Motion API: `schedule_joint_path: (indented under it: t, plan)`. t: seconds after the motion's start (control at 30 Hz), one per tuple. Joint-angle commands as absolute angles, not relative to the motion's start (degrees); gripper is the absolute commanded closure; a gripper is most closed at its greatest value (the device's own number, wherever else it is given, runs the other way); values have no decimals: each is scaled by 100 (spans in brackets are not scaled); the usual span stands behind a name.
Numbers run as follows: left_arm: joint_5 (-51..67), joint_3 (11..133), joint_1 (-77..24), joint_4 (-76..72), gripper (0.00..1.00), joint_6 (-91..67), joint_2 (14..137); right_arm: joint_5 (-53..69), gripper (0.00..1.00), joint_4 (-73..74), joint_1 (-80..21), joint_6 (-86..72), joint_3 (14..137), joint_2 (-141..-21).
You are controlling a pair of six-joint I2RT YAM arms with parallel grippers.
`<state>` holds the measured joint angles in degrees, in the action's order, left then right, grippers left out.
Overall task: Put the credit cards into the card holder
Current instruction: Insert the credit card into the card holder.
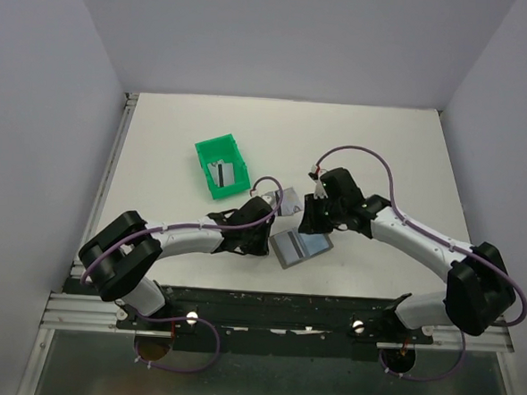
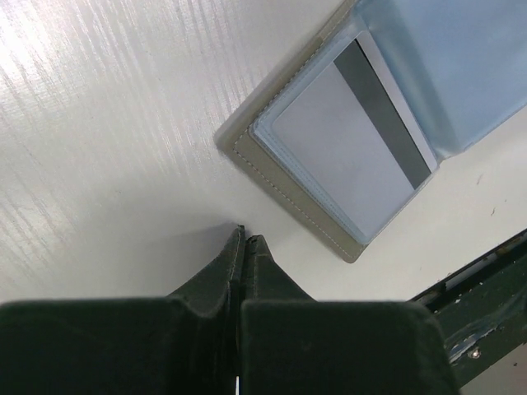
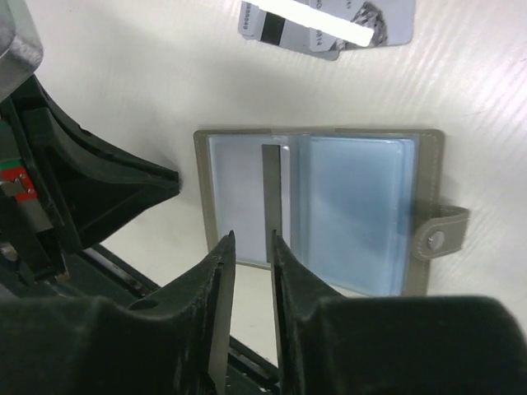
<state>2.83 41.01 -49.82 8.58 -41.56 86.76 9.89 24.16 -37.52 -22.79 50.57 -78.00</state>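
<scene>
TEXT NOW: nothing you can make out | credit cards [image 3: 329, 25], middle of the table [image 1: 178, 130]: fine print beside the white strip, too blurred to read

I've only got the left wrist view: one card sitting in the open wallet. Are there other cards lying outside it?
Observer: Yes. Loose cards, at least two overlapping, lie on the table just beyond the card holder, not touching it.
Operator: Any anywhere else?
Observer: More cards sit inside a green bin, farther back and to the left of the holder.
</scene>
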Motion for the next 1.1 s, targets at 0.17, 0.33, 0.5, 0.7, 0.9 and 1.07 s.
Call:
schedule_joint_path:
  t: [0.17, 0.33, 0.5, 0.7, 0.9, 1.07]
  plan:
    - [307, 4184, -4975, 853, 100, -4175, 8798, 1521, 75, 1943, -3735, -2373, 4843, -8613]
    - [571, 4192, -4975, 651, 100, -4219, 8912, 1424, 75, 1776, -3735, -2443, 4737, -8824]
    - [703, 4245, -4983, 536, 100, -4219, 9052, 1406, 74, 1653, -3735, -2496, 4693, -9000]
    - [659, 4254, -4983, 536, 100, -4228, 9123, 1169, 70, 1643, -3735, -2496, 4623, -9097]
    - [668, 4236, -4983, 527, 100, -4228, 9184, 1134, 63, 1635, -3735, -2470, 4544, -9132]
    - [668, 4280, -4983, 536, 100, -4210, 9237, 1440, 63, 1451, -3735, -2540, 4430, -9106]
